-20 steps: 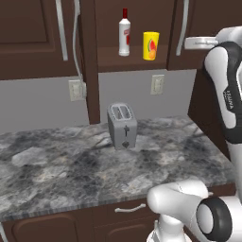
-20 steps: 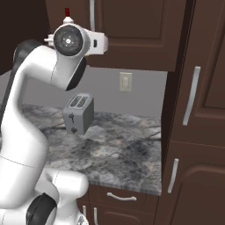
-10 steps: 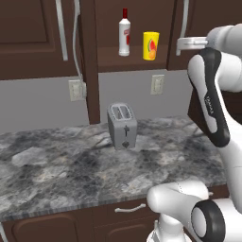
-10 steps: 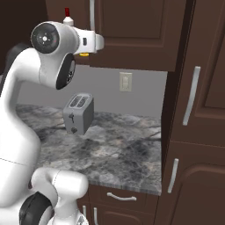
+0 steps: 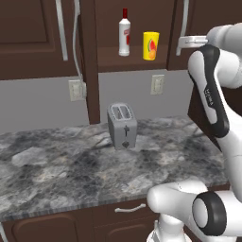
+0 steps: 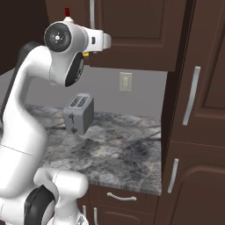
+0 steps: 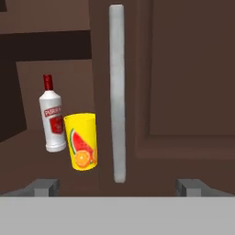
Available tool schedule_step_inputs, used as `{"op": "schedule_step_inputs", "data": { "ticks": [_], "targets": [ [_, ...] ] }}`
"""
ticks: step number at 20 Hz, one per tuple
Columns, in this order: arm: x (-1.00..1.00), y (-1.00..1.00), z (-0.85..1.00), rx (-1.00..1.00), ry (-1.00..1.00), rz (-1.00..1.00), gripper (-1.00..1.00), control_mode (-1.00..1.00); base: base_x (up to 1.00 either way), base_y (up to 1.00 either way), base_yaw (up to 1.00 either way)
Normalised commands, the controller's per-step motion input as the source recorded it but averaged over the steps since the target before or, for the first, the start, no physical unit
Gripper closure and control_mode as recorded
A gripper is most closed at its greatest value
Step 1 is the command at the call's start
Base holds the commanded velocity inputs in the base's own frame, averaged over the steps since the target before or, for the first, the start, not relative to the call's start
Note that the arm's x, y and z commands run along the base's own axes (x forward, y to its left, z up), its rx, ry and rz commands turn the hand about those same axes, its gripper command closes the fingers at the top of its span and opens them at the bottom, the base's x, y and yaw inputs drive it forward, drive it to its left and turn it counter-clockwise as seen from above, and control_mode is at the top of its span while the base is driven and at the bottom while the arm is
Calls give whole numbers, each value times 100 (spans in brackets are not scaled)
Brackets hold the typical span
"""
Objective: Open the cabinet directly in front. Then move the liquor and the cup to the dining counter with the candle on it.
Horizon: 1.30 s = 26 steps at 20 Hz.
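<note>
Since the earlier pictures the arm has shifted its hand only slightly, and it still sits level with the shelf of the cabinet (image 5: 137, 61), whose door stands open. The gripper (image 7: 118, 187) has its fingers spread as wide as they go, and nothing is between them.

With the cabinet as landmark: the liquor (image 5: 124, 32) stands upright on its shelf, left of centre, and the cup (image 5: 151, 46) stands just beside it to the right. In the hand view the cup overlaps the bottle's lower right and sits a little nearer the camera; whether they touch I cannot tell. The long silver handle (image 7: 117, 92) of the cabinet door hangs just to the right of the cup there. A toaster (image 5: 123, 125) rests on the marbled counter (image 5: 52, 170) below the cabinet.

The bottle looks rigid, smooth and likely slippery, top-heavy enough to tip, and probably breakable; a hold around its straight body below the shoulder seems safest. The cup appears light and stiff, best pinched across its mid wall.
</note>
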Motion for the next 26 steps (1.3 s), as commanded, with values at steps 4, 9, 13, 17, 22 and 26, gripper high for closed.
{"op": "schedule_step_inputs", "data": {
  "ticks": [4, 9, 13, 17, 22, 26],
  "targets": [
    [3, 0, 0, 0, 0, 0, -100, -100, 0, 0, 0],
    [20, 0, 0, 0, 0, 0, -100, -100, 0, 0, 0],
    [34, 0, 0, 0, 0, 0, -100, -100, 0, 0, 0],
    [39, 0, 0, 0, 0, 0, -100, -100, 0, 0, 0],
    [55, 0, -10, 0, 0, 0, -100, -100, 0, 0, 0],
    [65, 0, -23, 0, 0, 0, -100, -100, 0, 0, 0]
  ]
}}
